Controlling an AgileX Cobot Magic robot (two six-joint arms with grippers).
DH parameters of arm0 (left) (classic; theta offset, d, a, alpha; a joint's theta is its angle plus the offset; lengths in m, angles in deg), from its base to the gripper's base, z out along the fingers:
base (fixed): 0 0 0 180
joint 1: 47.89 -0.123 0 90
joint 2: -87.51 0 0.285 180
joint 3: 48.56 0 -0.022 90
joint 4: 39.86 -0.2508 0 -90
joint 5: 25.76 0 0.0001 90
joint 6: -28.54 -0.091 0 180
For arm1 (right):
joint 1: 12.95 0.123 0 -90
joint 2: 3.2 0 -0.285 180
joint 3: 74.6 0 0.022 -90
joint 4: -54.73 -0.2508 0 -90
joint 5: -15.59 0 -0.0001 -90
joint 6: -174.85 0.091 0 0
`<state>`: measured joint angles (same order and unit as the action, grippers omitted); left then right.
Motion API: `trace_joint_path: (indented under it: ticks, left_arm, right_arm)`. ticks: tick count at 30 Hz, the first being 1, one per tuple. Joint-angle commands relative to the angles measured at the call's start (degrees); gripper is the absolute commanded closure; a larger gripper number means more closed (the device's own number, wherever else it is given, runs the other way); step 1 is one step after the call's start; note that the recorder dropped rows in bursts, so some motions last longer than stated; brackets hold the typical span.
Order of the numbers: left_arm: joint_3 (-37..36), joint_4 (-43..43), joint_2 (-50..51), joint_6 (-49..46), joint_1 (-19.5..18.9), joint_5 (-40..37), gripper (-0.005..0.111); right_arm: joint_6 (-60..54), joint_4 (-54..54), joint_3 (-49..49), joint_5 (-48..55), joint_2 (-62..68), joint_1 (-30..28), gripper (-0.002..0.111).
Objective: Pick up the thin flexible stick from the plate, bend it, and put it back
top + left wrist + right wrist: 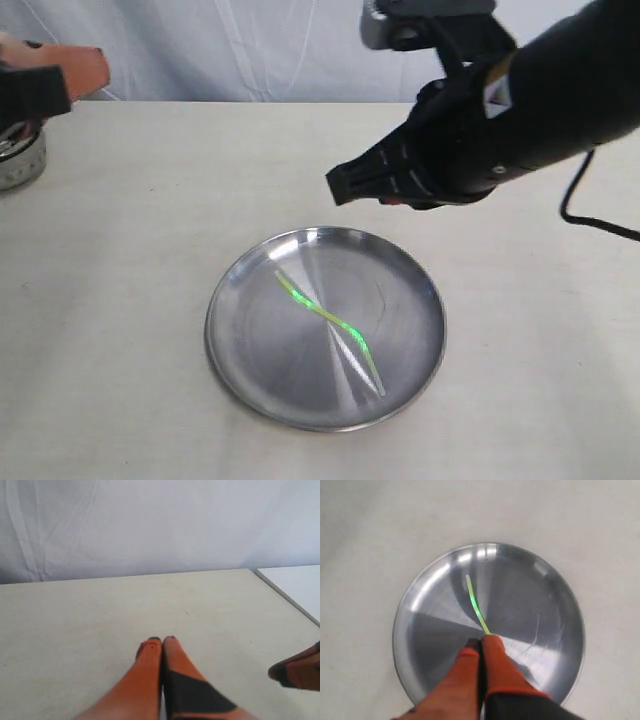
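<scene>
The shiny steel plate (232, 330) lies on the table in the middle of the exterior view. The thin yellow-green stick (325, 315) rests in it, wavy, running diagonally across the centre. My right gripper (340, 187) hangs above the plate's far rim, shut and holding nothing. In the right wrist view its orange fingertips (481, 641) cover the near part of the stick (475, 604) over the plate (420, 630). My left gripper (100, 70) is far off at the back left, its fingers (162, 641) shut and empty over bare table.
A round grey-white metal object (20, 160) sits at the far left edge under the left arm. A black cable (590, 215) trails from the right arm. The table's edge (285, 596) and an orange-and-black part (300, 672) show in the left wrist view.
</scene>
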<state>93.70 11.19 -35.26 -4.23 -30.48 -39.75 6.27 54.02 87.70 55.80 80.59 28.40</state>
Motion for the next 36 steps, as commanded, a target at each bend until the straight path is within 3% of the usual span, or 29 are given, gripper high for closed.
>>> trace_joint_path:
  ticks: [1,5,19,24,31,36]
  left_arm:
    - [-8.4,-8.6,-9.1,8.7,-0.2,1.9,0.107]
    - [-14.3,-7.7,-12.8,13.4,-0.2,-0.9,0.107]
    - [-14.3,-8.4,-12.8,13.2,-0.2,-2.4,0.107]
    - [-14.3,-8.6,-12.8,13.2,-0.2,-2.4,0.107]
    - [-14.3,-8.6,-12.8,13.2,-0.2,-2.4,0.107]
    - [-14.3,-8.6,-12.8,13.2,-0.2,-2.4,0.107]
  right_arm:
    - [2.0,0.3,-9.0,-6.7,-11.0,-0.1,0.108]
    - [2.2,-0.3,-14.7,-12.1,-19.9,-0.1,0.108]
    - [2.2,0.0,-14.7,-12.7,-22.9,-0.3,0.108]
    - [2.2,0.3,-16.0,-11.3,-30.7,-11.5,0.108]
    - [2.2,0.7,-25.3,-11.7,-50.9,-35.4,0.108]
    - [2.2,5.5,-31.1,-8.7,-61.4,-41.4,0.108]
